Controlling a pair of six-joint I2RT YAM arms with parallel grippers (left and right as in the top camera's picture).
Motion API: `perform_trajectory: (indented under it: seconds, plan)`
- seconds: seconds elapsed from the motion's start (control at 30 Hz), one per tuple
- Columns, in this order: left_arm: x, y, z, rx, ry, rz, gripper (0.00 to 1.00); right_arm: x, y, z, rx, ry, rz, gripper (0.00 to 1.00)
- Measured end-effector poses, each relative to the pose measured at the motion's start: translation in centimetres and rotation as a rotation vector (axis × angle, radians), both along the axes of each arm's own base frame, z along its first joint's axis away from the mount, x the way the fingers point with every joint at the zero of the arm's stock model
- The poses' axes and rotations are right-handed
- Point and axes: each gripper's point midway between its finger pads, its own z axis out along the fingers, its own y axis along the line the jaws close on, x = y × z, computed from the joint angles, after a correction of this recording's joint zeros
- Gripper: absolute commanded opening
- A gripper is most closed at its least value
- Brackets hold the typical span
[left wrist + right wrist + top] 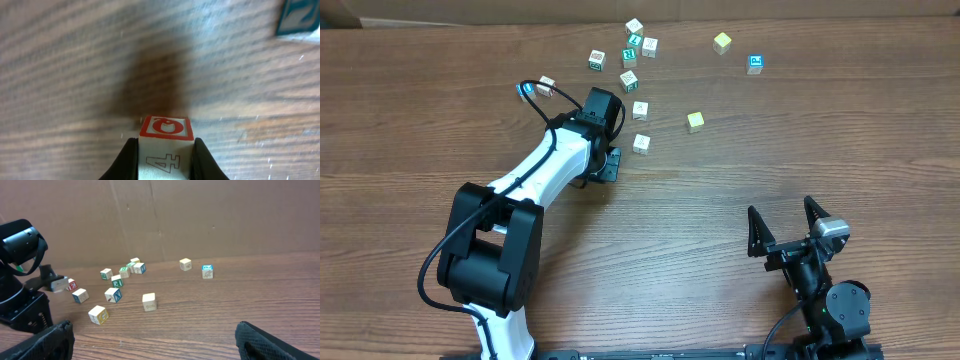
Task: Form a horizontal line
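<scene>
My left gripper (165,152) is shut on a small wooden cube (165,127) with a red-framed face and a printed "4". It holds the cube above the table near its middle; the cube also shows in the right wrist view (61,284). Several alphabet cubes lie scattered at the back: a loose cluster (634,42), one cube (629,79), one (640,109) and one (641,143). No straight row of touching cubes shows. My right gripper (787,225) is open and empty near the front right, also in its wrist view (155,340).
Single cubes lie further right: a yellow-faced one (695,121), another (722,42) and a blue-faced one (755,64). A cardboard wall (200,215) stands behind the table. The left arm (550,160) reaches diagonally over the table's left half.
</scene>
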Motion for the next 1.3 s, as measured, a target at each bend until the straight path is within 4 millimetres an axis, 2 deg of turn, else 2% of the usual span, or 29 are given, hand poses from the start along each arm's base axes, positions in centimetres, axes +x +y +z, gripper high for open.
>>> perform_trajectory:
  seconds: [0.23,0.47,0.77,1.1,1.3]
  plan:
    - [-2.7,1.2,0.4,0.036,0.104,0.103,0.05,0.0,0.0,0.0,0.000,0.000,0.000,1.00]
    - [-4.8,2.2,2.9,0.044,0.133,0.213,0.06,0.0,0.0,0.0,0.000,0.000,0.000,1.00]
    - [-5.0,2.3,2.5,0.038,0.126,0.269,0.08,0.0,0.0,0.0,0.000,0.000,0.000,1.00]
    - [-6.5,0.9,1.3,-0.039,0.189,0.257,0.07,0.0,0.0,0.0,0.000,0.000,0.000,1.00]
    - [-5.9,-2.9,1.4,-0.134,0.153,0.231,0.08,0.0,0.0,0.0,0.000,0.000,0.000,1.00]
